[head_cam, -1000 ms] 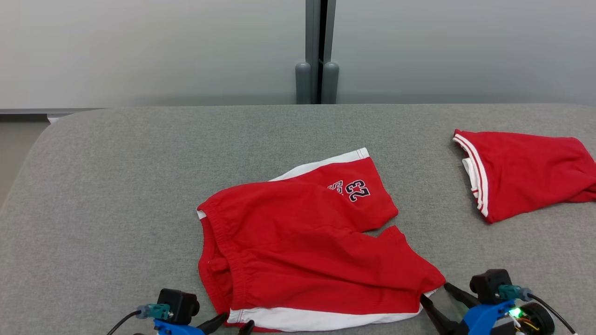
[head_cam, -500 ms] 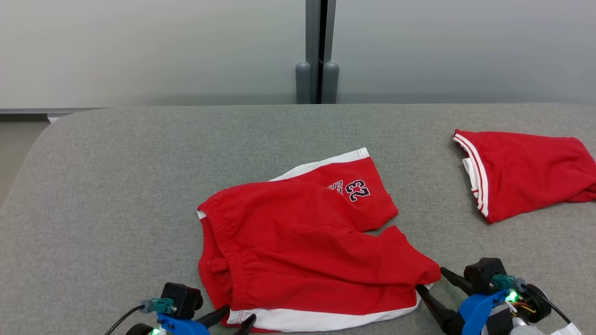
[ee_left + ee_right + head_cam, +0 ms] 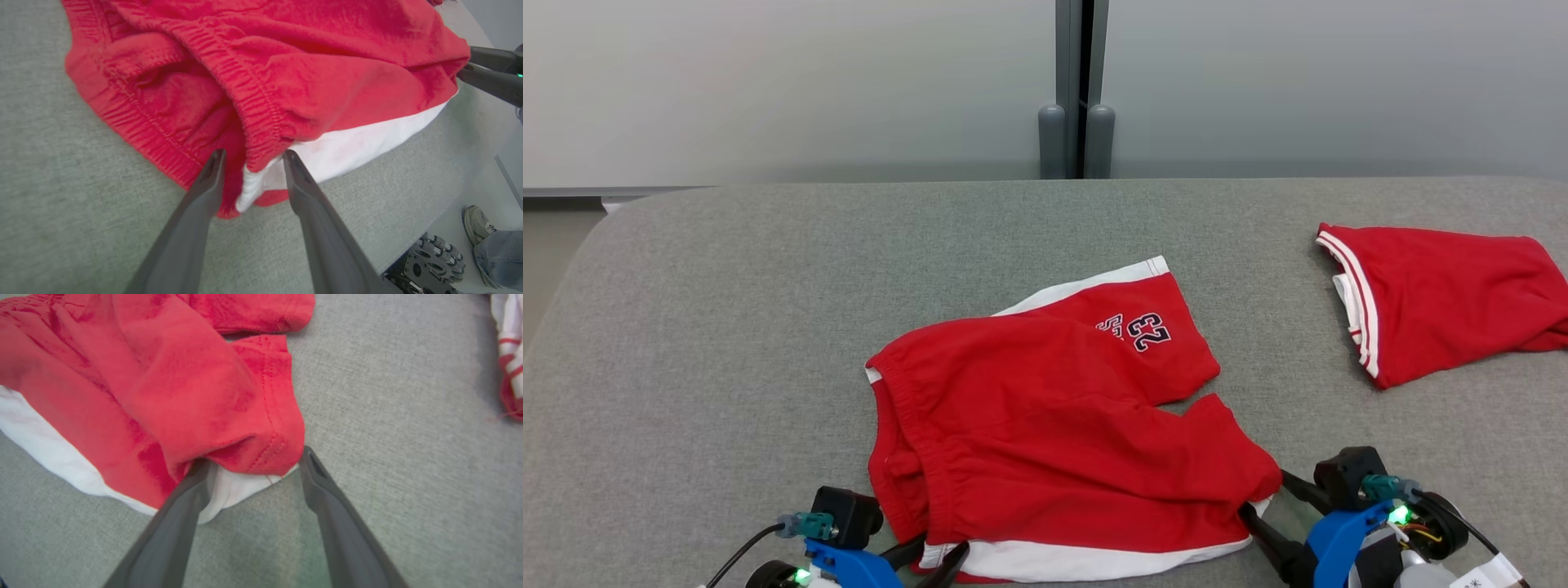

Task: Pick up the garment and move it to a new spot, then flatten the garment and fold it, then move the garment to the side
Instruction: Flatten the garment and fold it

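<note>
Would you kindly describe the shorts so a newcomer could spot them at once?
Start at the grey padded table. Near its front edge, mid-width, lie red shorts. Unlike the red garment at the right, they bear dark numerals on one leg.

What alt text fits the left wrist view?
The left gripper, fingers open, straddles the waistband corner of red shorts with a white stripe, lying on a grey table. At upper right, the right gripper is at the shorts' other corner.
</note>
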